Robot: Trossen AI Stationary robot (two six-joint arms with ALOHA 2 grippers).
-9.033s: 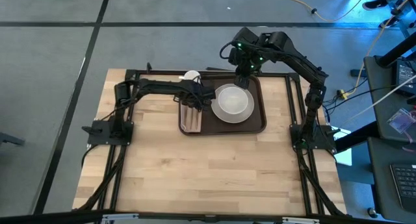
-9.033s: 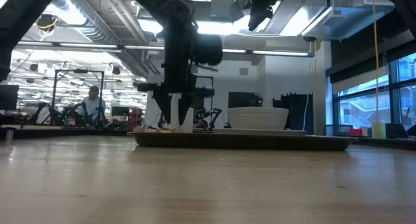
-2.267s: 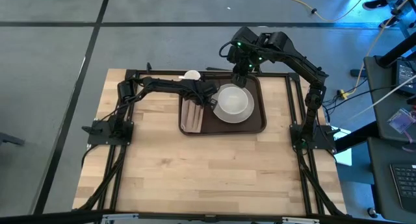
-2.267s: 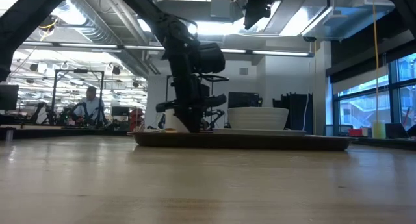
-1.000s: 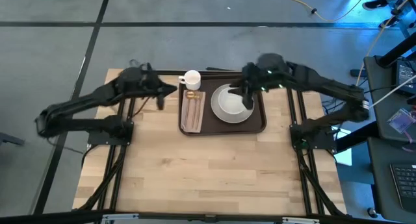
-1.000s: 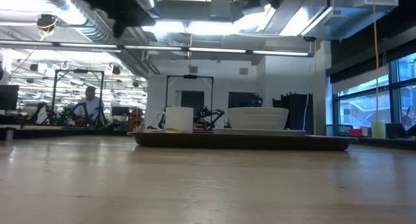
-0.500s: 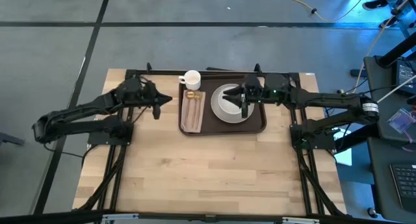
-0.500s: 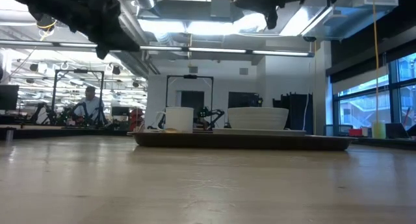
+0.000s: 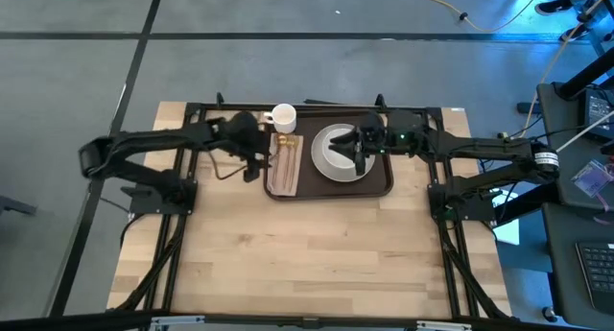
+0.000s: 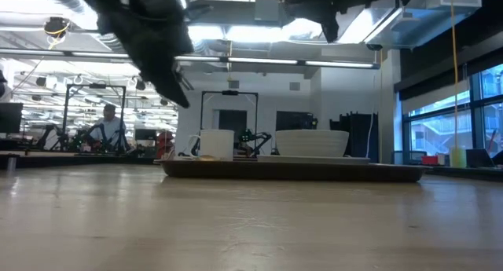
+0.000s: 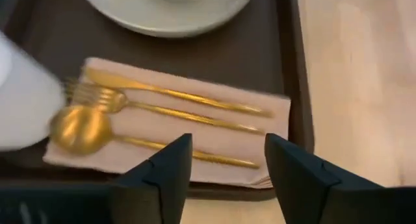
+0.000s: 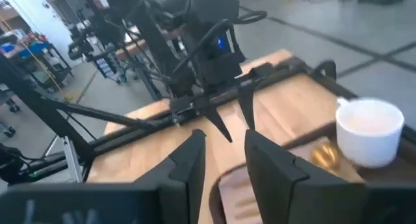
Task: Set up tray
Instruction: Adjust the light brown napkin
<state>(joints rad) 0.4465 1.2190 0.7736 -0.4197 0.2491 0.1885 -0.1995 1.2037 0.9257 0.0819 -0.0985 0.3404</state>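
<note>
The dark brown tray (image 9: 382, 180) lies at the table's far middle. On it are a white bowl on a plate (image 9: 342, 151), a tan-pink napkin (image 9: 283, 168) with a gold knife, fork and spoon (image 11: 175, 113), and a white cup (image 9: 283, 116) at the far left corner. My left gripper (image 9: 257, 163) hangs open above the tray's left edge, over the napkin (image 11: 195, 97). My right gripper (image 9: 362, 153) hovers open over the bowl, well above it (image 10: 330, 20). Neither touches anything.
Black frame rails (image 9: 182, 192) run along the table's left and right sides and its far edge. Bare wooden tabletop (image 9: 307, 254) stretches from the tray to the near edge. A person (image 10: 112, 123) sits far off in the room beyond.
My left gripper has shifted a little to the left, staying near the tray's left edge, and has come higher. My right arm has folded back toward the right while its gripper stayed over the bowl. The tray's things have kept their places.
</note>
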